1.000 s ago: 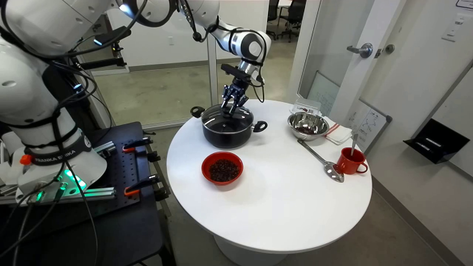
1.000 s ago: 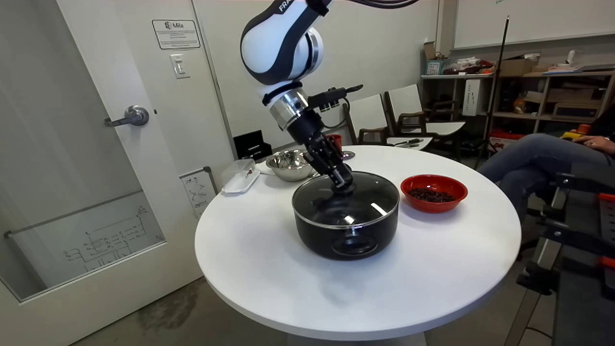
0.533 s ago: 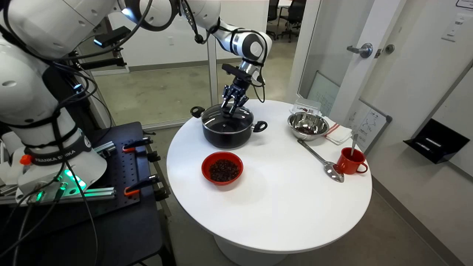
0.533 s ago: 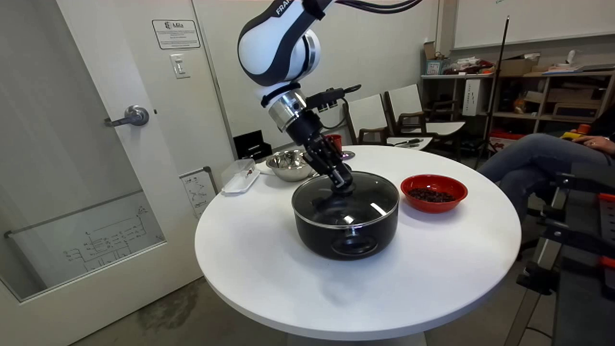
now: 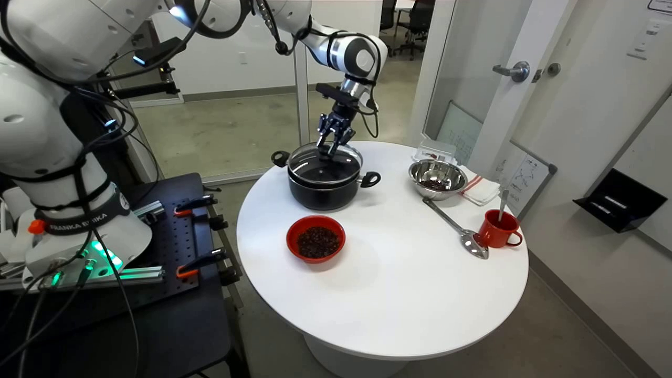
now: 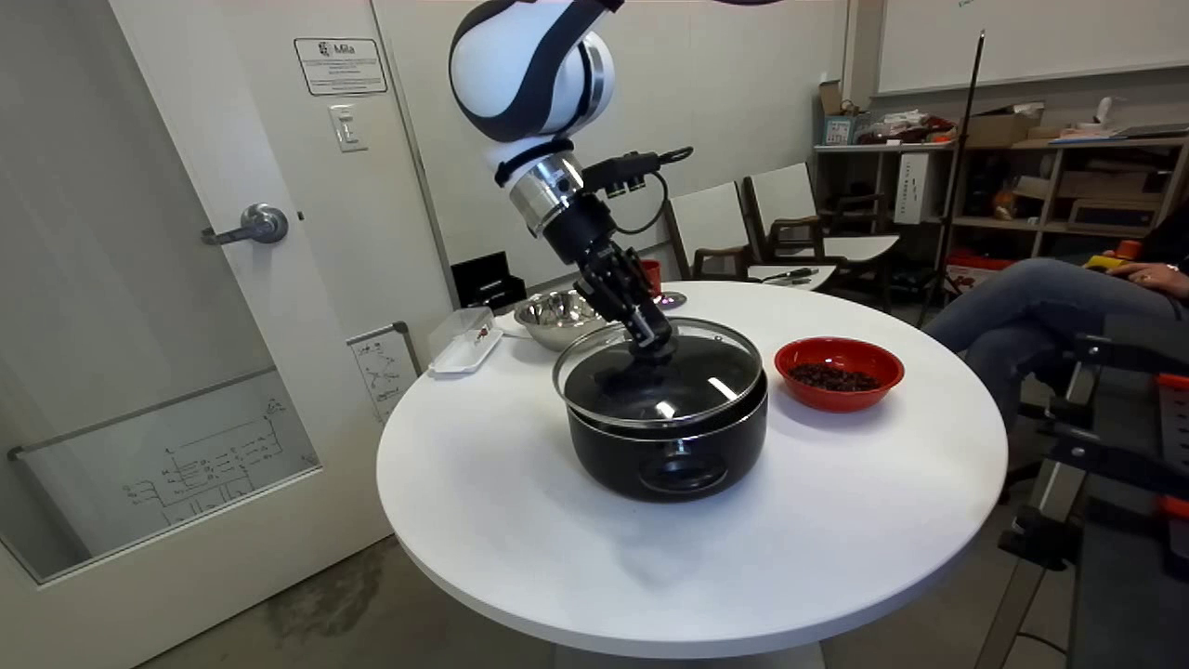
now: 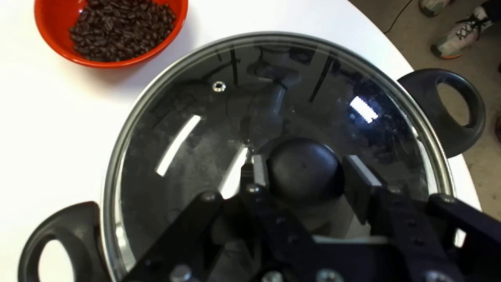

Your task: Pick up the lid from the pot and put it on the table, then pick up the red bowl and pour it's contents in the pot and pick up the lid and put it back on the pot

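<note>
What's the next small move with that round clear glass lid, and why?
Probably lift the round clear glass lid slightly higher before swinging it aside: the fingers grip its round black knob, but in an exterior view only a thin gap shows between the lid and the low, wide black pot, so sideways travel might scrape.

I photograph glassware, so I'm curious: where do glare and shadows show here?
In an exterior view, white glints show on the lid; in the wrist view, bright streaks and dim reflections cross it, and a soft shadow falls beside the red bowl.
</note>
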